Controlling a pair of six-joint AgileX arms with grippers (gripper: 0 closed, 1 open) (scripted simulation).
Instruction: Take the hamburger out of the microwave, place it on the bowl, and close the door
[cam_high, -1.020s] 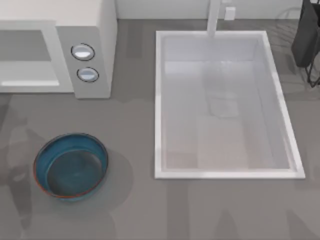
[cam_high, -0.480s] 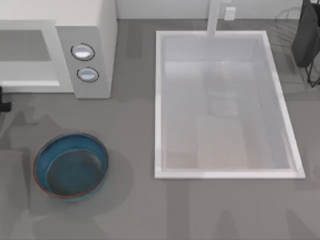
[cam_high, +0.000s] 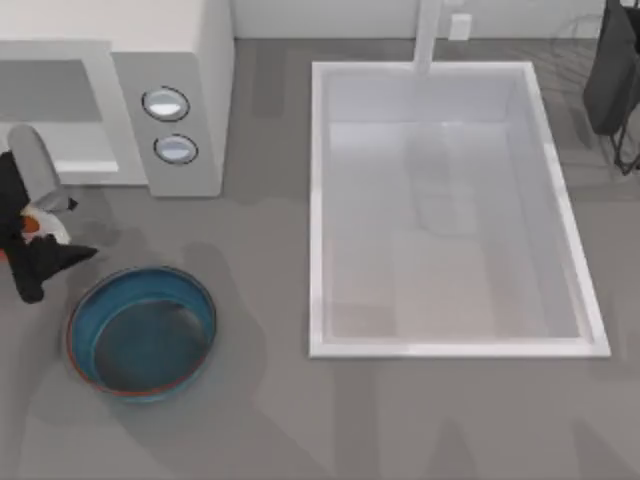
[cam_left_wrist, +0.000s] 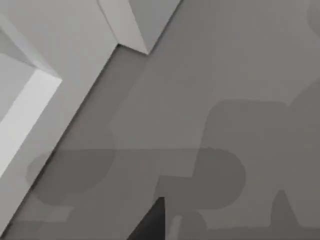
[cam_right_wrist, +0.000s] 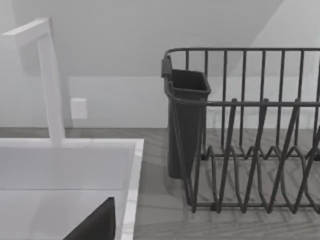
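Since a second ago, when it was out of the top view, the left arm has come in at the left edge; half a second ago a dark tip showed there. Now the left pincer (cam_high: 55, 228) sits over the bench (cam_high: 260, 400) between the microwave (cam_high: 180, 90) and the bowl (cam_high: 142, 332), just beyond the bowl's upper-left rim. Its dark fingers (cam_high: 60, 257) are clenched around the hamburger (cam_high: 42, 226), a small white and red-orange bit wedged between them. The burger is held in the air, beside the bowl and not over its dark inside.

The microwave stands at the top left with its two dials facing the bench; its cavity opening lies left of the dial panel. I cannot make out the door in these views. The bowl sits alone on the bench at lower left, well apart from the sink (cam_high: 455, 210) at the middle right.

The left wrist view looks on the bench, shadows and a white edge of the microwave (cam_left_wrist: 25, 115).

The right arm is parked at the far right by the dish rack (cam_right_wrist: 250, 150); whether its pincer is released or clenched I cannot tell.
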